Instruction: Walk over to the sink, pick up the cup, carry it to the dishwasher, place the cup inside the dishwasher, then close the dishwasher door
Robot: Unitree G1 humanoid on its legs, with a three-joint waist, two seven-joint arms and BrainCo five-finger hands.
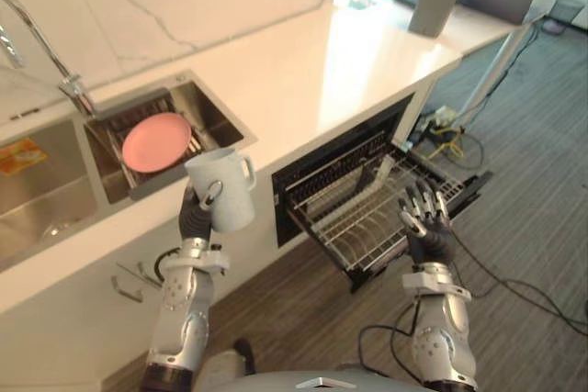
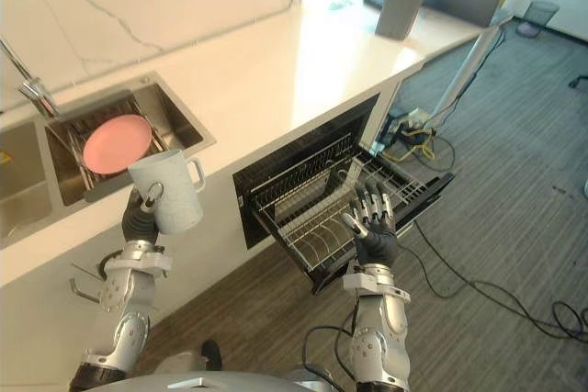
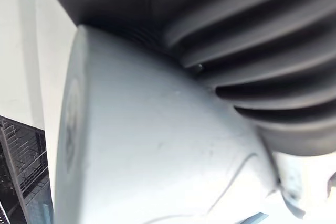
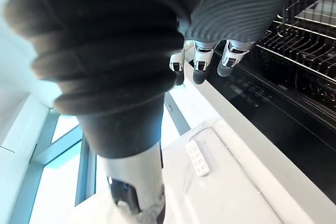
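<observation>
Cup (image 1: 223, 188), one pale grey mug with a side handle, is held upright in the left hand (image 1: 197, 216), whose thumb and fingers are curled round its lower wall. It is carried in the air off the edge of the white counter (image 1: 340, 71), just in front of the sink (image 1: 207, 107). One pink plate (image 1: 156, 141) is seen lying in the right of two basins. One orange label (image 1: 18, 155) is stuck in the left basin, its print too small to be read. The right hand (image 1: 424, 219), fingers spread and empty, is raised over the one pulled-out wire rack (image 1: 363, 231) of the open dishwasher (image 1: 322, 158). Open floor (image 1: 533, 227) is seen beyond the rack's outer edge.
</observation>
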